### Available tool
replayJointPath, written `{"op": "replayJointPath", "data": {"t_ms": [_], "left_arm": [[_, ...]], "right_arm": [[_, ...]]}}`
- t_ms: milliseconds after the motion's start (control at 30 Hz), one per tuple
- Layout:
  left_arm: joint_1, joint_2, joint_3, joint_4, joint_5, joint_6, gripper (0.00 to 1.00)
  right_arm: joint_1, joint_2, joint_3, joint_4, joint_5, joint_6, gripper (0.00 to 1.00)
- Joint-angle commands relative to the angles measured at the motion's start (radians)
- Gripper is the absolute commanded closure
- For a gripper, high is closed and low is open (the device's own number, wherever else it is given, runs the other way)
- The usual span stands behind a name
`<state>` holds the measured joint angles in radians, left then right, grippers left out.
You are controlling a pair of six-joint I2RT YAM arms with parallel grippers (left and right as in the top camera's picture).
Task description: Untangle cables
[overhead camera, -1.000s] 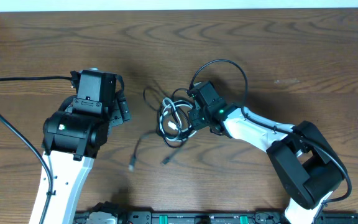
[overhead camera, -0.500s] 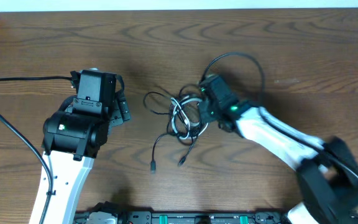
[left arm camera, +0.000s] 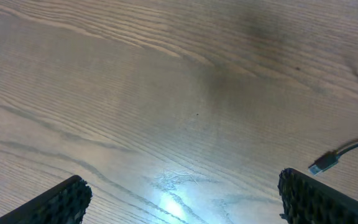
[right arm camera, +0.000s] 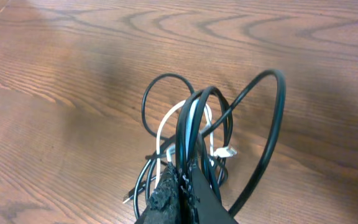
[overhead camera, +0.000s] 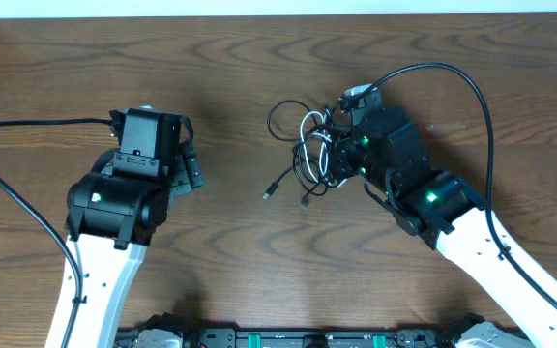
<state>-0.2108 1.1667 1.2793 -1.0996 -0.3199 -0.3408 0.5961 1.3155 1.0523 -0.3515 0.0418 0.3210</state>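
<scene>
The cables (overhead camera: 303,155) are a tangled bunch of thin black cords and one white cord, hanging from my right gripper above the table, right of the middle. Two loose plug ends (overhead camera: 271,191) trail out to the bunch's lower left. My right gripper (overhead camera: 339,159) is shut on black strands of the bunch. In the right wrist view the fingertips (right arm camera: 169,186) pinch those strands, and the loops (right arm camera: 194,118) and a white plug (right arm camera: 227,151) stand beyond them. My left gripper (overhead camera: 192,167) is open well to the left, apart from the cables. Bare wood shows between its fingers (left arm camera: 61,199), and one plug (left arm camera: 323,163) lies at the right.
The right arm's thick black cable (overhead camera: 477,97) arcs over the table behind the bunch. The left arm's cable (overhead camera: 27,124) runs off to the left edge. A rail (overhead camera: 307,338) lines the front edge, and the table's far edge (overhead camera: 278,14) runs along the top.
My right gripper has pulled the cable bunch up and to the right, away from the left arm, with the loose plug ends dragging along. The left arm has not moved.
</scene>
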Motion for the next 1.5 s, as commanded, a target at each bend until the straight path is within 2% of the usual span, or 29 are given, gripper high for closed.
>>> {"op": "replayJointPath", "data": {"t_ms": [0,367,667,867,1033,1200,1333,1400,1467], "left_arm": [[0.005,-0.002,0.001,-0.003,-0.006,-0.009,0.02],[0.005,-0.002,0.001,-0.003,-0.006,-0.009,0.02],[0.005,-0.002,0.001,-0.003,-0.006,-0.009,0.02],[0.005,-0.002,0.001,-0.003,-0.006,-0.009,0.02],[0.005,-0.002,0.001,-0.003,-0.006,-0.009,0.02],[0.005,-0.002,0.001,-0.003,-0.006,-0.009,0.02],[0.005,-0.002,0.001,-0.003,-0.006,-0.009,0.02],[0.005,-0.002,0.001,-0.003,-0.006,-0.009,0.02],[0.005,-0.002,0.001,-0.003,-0.006,-0.009,0.02]], "right_arm": [[0.0,-0.015,0.011,-0.002,0.002,-0.015,0.99],[0.0,-0.037,0.012,0.134,-0.106,-0.009,0.99],[0.0,-0.13,0.012,0.243,-0.105,0.035,0.99],[0.0,-0.15,0.012,0.2,-0.025,-0.014,0.99],[-0.001,-0.145,0.012,0.083,0.144,-0.016,0.98],[-0.001,-0.126,0.012,-0.037,0.343,-0.016,0.75],[-0.001,-0.093,0.012,-0.102,0.413,-0.015,0.3],[-0.001,-0.08,0.011,-0.115,0.406,-0.006,0.19],[0.0,-0.071,0.011,-0.117,0.381,-0.003,0.12]]}}
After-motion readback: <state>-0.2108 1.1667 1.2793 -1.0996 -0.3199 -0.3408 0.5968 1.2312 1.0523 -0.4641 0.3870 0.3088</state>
